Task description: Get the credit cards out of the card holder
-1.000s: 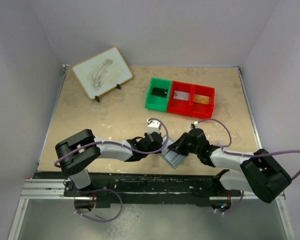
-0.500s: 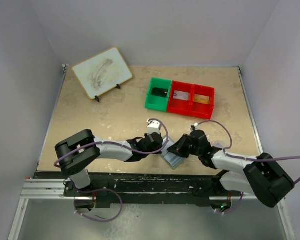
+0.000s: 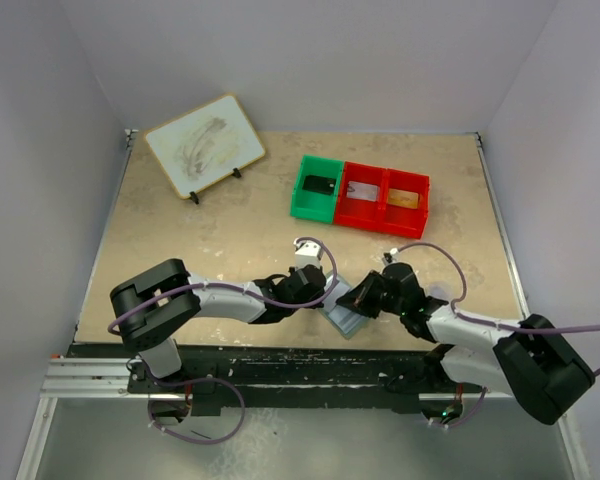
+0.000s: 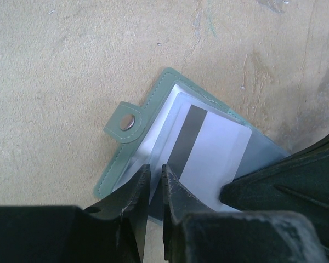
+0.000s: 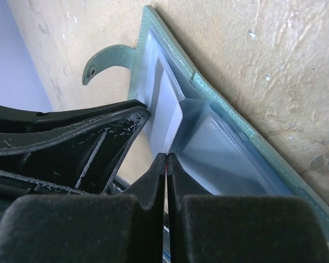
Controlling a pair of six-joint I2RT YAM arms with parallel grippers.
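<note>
Card holder (image 3: 344, 318) laid open on the table (image 3: 210, 250) near its front edge, between both grippers.
The left gripper (image 4: 154, 176) is narrowed to a slit, with the holder's near edge pinched in it. The right gripper (image 5: 165, 161) is pressed fully together at the other panel; whether anything is caught cannot be told. A striped card (image 4: 211, 148) is seen in a clear pocket.

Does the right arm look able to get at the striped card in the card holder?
Probably yes: the card holder lies open, the striped card juts from its sleeve, the right gripper is shut at its corner, and the left gripper only clamps the holder's edge.
</note>
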